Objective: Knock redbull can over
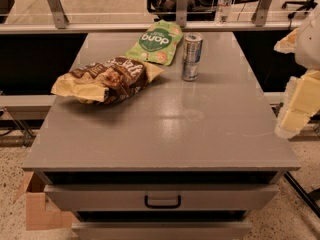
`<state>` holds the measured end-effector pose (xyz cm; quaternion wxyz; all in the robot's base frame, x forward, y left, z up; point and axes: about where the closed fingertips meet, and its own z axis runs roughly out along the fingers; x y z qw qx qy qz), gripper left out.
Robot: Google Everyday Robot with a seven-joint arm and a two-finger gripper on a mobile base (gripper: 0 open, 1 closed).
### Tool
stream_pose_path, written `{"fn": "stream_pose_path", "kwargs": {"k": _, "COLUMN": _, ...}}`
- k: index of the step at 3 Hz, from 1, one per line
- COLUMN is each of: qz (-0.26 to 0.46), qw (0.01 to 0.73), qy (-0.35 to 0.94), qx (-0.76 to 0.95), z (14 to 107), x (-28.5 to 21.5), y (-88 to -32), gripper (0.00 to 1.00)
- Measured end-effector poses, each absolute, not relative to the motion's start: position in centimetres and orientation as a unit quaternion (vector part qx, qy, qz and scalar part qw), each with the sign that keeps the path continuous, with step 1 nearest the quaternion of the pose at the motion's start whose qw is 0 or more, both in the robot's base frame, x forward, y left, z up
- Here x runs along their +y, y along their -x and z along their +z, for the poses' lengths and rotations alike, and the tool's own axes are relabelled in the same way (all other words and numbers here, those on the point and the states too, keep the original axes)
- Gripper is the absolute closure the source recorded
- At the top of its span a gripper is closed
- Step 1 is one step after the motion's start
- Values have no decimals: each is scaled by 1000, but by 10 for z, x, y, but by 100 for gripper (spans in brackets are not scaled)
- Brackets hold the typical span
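Observation:
The redbull can (191,56) stands upright on the grey table (165,129), toward the back and right of centre. It is slim, silver and blue, with a shiny top. My gripper (296,109) is at the right edge of the view, beyond the table's right side and well to the right of the can, apart from it. It shows as pale yellow blocks on a white arm.
A green snack bag (155,41) lies just left of the can at the back. A brown and yellow snack bag (102,80) lies at the left. A water bottle (224,3) stands on the ledge behind. A drawer handle (162,202) is below the table front. A cardboard box (37,209) sits on the floor at left.

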<state>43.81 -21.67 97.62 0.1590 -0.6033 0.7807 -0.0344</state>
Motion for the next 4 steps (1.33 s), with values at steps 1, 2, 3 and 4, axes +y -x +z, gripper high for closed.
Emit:
{"fn": "stream_pose_path", "kwargs": {"k": 1, "qz": -34, "qw": 159, "qy": 603, "qx": 781, "z": 976, "x": -217, "y": -438, "gripper": 0}}
{"fn": "stream_pose_path", "kwargs": {"k": 2, "qz": -23, "qw": 194, "qy": 591, "qx": 782, "z": 976, "x": -216, "y": -449, "gripper": 0}}
{"fn": "stream_pose_path", "kwargs": {"k": 3, "qz": 24, "qw": 285, "qy": 547, "qx": 787, "z": 961, "x": -232, "y": -477, "gripper": 0}}
{"fn": "stream_pose_path", "kwargs": {"k": 4, "qz": 88, "qw": 415, "qy": 469, "qx": 774, "z": 950, "x": -240, "y": -522, "gripper": 0}}
